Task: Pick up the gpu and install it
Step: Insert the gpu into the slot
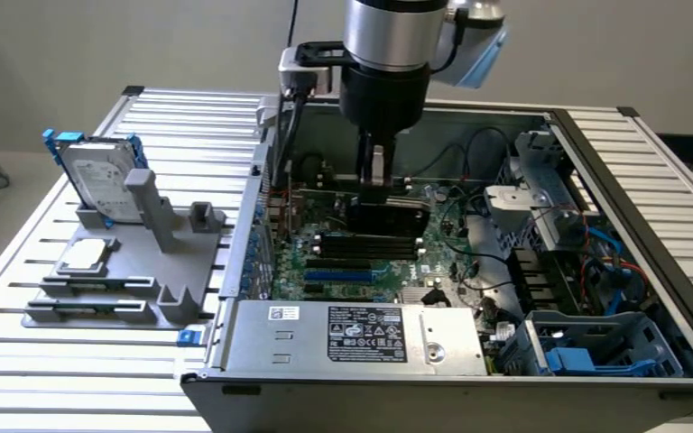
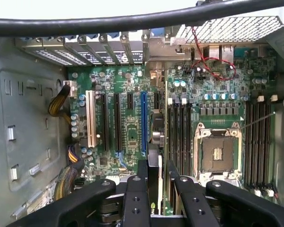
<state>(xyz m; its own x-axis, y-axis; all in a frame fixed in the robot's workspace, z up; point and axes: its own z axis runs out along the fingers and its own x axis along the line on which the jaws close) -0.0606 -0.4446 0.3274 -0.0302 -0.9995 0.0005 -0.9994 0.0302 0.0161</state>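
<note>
Gripping the gpu (image 1: 389, 216) with fingers (image 2: 142, 177) pinched shut, low over the motherboard (image 2: 128, 137). Mid-install, apparently. Calls for squaring its edge to, likely, the blue slot (image 2: 143, 123).

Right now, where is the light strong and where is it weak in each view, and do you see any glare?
Exterior view: the slatted table shines pale; the computer case is dimmer inside, where the hand grips the dark gpu. Wrist view: beyond the case all is washed-out white; the motherboard is evenly lit; the hand is almost black.
</note>
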